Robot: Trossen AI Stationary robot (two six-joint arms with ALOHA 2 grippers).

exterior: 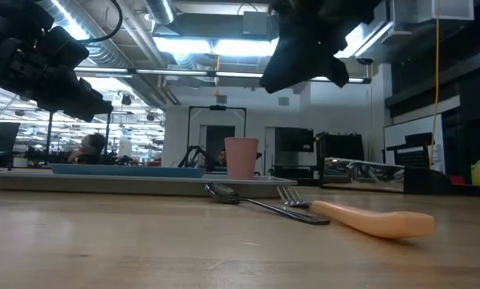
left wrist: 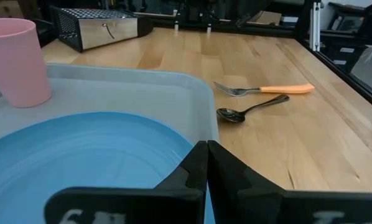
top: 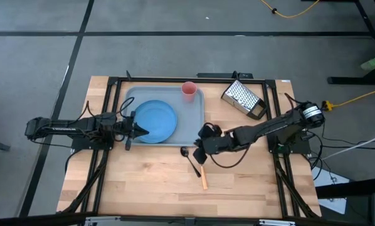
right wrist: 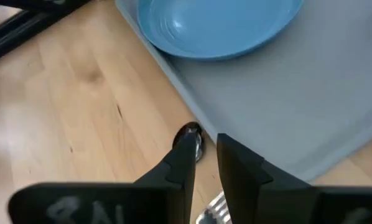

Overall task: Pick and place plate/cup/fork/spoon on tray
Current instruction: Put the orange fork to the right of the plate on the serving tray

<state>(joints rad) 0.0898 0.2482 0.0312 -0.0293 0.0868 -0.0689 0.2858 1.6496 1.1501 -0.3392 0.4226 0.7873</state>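
Observation:
The blue plate (top: 155,120) lies flat in the grey-blue tray (top: 194,129). The pink cup (top: 189,91) stands upright in the tray's far right corner. The dark spoon (top: 187,154) and the orange-handled fork (top: 202,174) lie on the table just in front of the tray's near right corner, and also show in the low view, the spoon (exterior: 224,193) beside the fork (exterior: 368,218). My left gripper (left wrist: 206,163) is shut and hovers over the plate's near left part. My right gripper (right wrist: 204,152) is slightly open and empty, raised above the spoon's bowl (right wrist: 191,134) and the fork's tines.
A metal box grater (top: 244,99) lies on the table to the right of the tray's far end. Bare wood stretches along the table's near side and near right corner. A black frame borders the table.

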